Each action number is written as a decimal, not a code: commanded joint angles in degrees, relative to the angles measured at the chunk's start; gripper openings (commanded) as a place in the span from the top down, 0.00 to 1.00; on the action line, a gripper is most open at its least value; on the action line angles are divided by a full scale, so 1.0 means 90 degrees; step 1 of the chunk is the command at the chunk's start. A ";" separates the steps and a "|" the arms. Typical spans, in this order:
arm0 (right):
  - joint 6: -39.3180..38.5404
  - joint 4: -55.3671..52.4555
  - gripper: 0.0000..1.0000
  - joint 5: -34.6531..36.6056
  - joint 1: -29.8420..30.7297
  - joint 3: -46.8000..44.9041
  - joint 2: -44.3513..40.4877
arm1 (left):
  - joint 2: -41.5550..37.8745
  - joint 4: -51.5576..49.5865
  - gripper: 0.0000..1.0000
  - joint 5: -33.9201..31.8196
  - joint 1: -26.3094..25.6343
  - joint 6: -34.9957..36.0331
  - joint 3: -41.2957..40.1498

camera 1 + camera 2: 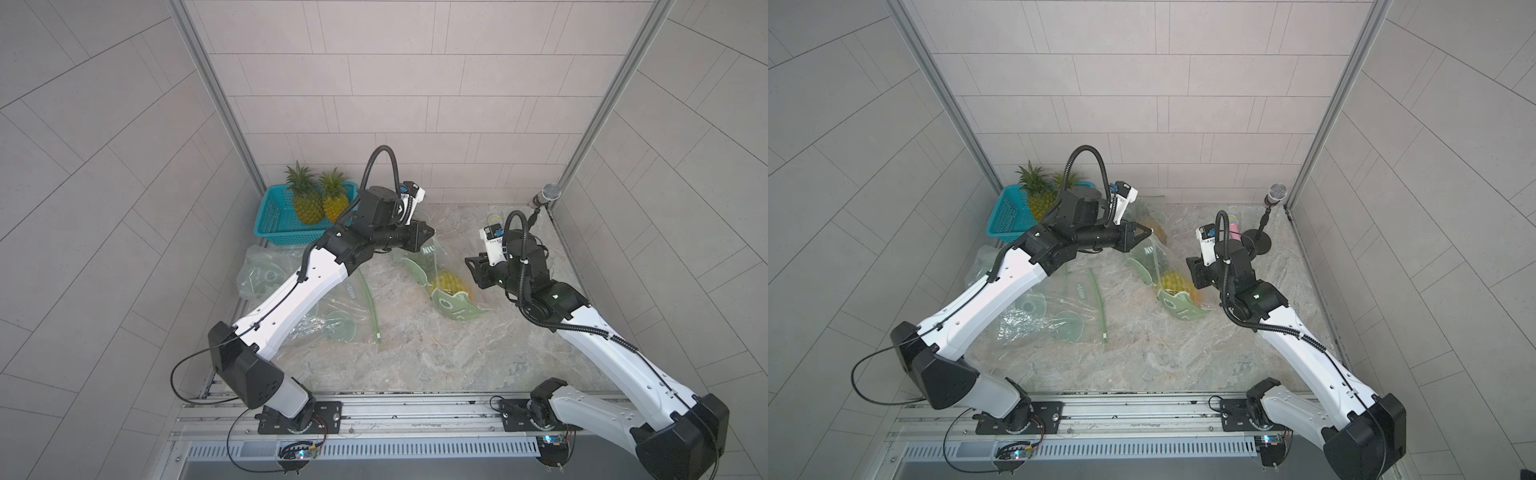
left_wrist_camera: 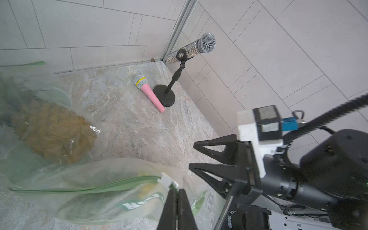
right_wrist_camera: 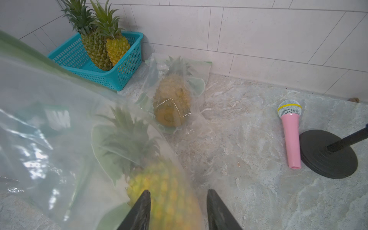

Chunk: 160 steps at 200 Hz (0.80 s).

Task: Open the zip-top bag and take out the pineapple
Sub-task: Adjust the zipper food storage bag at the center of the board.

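Precariously, left jaws are pinching the clear green-zip plastic bag (image 2: pixel 95 199), right jaws gaping open — it could slip free, dropping the yellow spiky pineapple (image 1: pixel 449 283).

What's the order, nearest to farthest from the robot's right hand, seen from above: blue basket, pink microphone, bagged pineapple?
1. Bagged pineapple, right at the right hand.
2. Pink microphone, farther back on the right.
3. Blue basket, far across in the back left corner.
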 commanded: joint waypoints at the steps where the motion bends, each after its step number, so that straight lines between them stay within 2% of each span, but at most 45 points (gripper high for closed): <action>1: -0.0063 -0.0038 0.53 -0.0584 -0.0010 -0.0057 0.0241 | 0.0000 0.0187 1.00 0.0456 0.0019 0.0083 0.0361; 19: -0.0072 0.0052 0.53 -0.1257 0.0070 -0.0168 0.0379 | -0.0022 0.0207 1.00 0.0610 0.0012 -0.0019 0.0387; 41: -0.0127 0.0283 0.53 -0.1610 0.0343 -0.0418 0.0427 | -0.0036 0.0226 1.00 0.0768 -0.0011 0.0003 0.0392; 86: -0.0165 0.0814 0.53 -0.1338 0.1083 -0.0585 0.0620 | 0.0131 0.0325 1.00 0.1032 -0.0097 0.0037 0.0441; 118: 0.0067 0.1685 0.54 -0.0905 0.1549 -0.0787 0.0758 | 0.0247 0.0344 1.00 0.1428 -0.0141 0.0104 0.0602; 136: 0.0088 0.1911 0.55 -0.0834 0.1700 -0.0864 0.0653 | 0.0147 0.0085 1.00 0.1444 -0.0145 0.0584 0.0633; 160: -0.0208 0.2048 0.54 -0.0832 0.1763 -0.1086 0.0055 | -0.0183 -0.0443 1.00 0.0993 -0.0143 0.1586 0.0442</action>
